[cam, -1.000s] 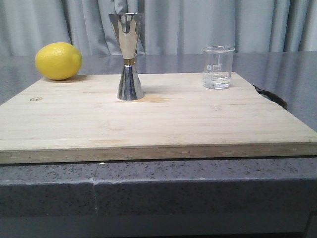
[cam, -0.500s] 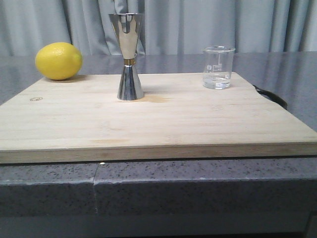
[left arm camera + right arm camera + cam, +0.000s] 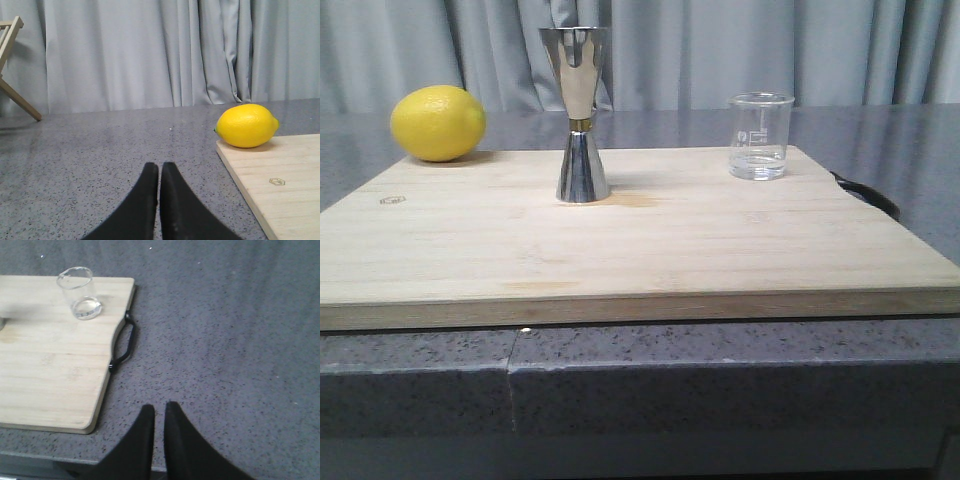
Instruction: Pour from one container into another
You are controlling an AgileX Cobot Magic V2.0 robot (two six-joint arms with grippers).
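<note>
Front cam: low, near pale wooden cutting board (image 3: 640, 240), facing 12 o'clock. Left wrist cam shares round yellow lemon (image 3: 247, 126); right wrist, looking down, shares small clear glass beaker (image 3: 80, 293).

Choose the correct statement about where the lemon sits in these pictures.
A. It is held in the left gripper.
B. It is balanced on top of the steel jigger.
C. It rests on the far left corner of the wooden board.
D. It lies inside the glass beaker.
C: the lemon rests on the far left corner of the wooden board, apart from the steel jigger and glass beaker.
</note>
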